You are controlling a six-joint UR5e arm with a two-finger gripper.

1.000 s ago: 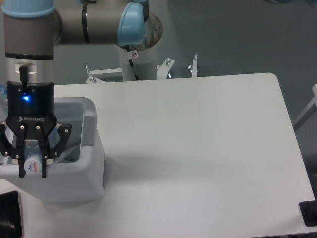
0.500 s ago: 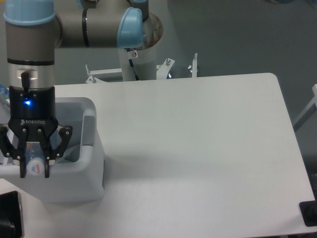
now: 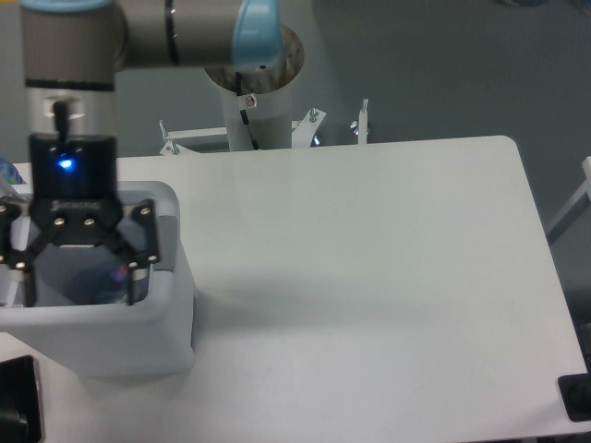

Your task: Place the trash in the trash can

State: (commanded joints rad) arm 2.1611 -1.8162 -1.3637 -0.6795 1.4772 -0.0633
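Hanging over the trash can [image 3: 138,337], the tool [image 3: 78,284] gapes empty.

Grey arm [image 3: 166,32] with light-blue joint caps, black end effector [image 3: 78,281].

Light is even and a bit cool. The table [image 3: 369,240] looks bright, with a soft shadow beside the bin [image 3: 171,323]. The picture is slightly blurry.

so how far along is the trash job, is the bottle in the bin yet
Looks nearly done. The black two-finger gripper hangs wide open and empty over the boxy white plastic trash can; a second ago it gripped the crushed clear bottle there. Nothing is in hand. The can's contents are blurred, so I cannot confirm the wrapper.
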